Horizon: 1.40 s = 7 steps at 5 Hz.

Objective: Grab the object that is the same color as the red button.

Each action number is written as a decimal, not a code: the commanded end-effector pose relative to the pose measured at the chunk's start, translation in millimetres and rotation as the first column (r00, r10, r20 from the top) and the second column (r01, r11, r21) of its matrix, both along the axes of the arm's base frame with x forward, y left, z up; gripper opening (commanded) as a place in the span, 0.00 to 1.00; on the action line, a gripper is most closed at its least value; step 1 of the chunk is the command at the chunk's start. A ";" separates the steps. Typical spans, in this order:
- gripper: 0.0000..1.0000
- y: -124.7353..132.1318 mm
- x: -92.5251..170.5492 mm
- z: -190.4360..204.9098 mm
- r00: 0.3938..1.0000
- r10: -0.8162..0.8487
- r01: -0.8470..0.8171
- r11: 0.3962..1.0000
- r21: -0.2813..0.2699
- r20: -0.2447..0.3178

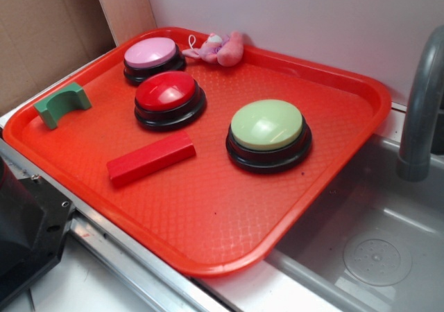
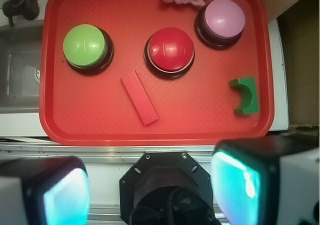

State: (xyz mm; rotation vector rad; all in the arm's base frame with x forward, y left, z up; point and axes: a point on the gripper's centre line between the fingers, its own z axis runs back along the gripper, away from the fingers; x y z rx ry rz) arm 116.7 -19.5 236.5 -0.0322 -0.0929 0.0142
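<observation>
One long red block [image 1: 151, 159] flat on tray [image 1: 208, 215], near red button [image 1: 168, 98]; jaws released, empty.

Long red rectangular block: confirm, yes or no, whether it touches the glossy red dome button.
No. The long red rectangular block lies apart from the glossy red dome button, with bare red tray between them.

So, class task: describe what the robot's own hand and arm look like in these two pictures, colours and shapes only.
In the wrist view the hand shows two blocky fingers, pale grey-white outside, with glossy inner pads reflecting teal-cyan. Between them sits a black, roughly octagonal mount with small screws and a dark cable running from it. In the exterior view only a black, angular body with small bolts shows at the lower left. No markings are readable.
</observation>
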 end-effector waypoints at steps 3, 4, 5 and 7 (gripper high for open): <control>1.00 -9.7 20.0 -36.8 0.993 -0.116 0.115 0.991 0.072 0.006; 1.00 -15.0 31.0 -74.1 0.993 -0.120 0.119 0.990 0.069 0.006; 1.00 -17.5 36.8 -106.3 0.993 -0.118 0.118 0.991 0.067 -0.007; 1.00 -14.8 44.4 -164.5 0.989 -0.148 0.149 0.986 0.069 -0.020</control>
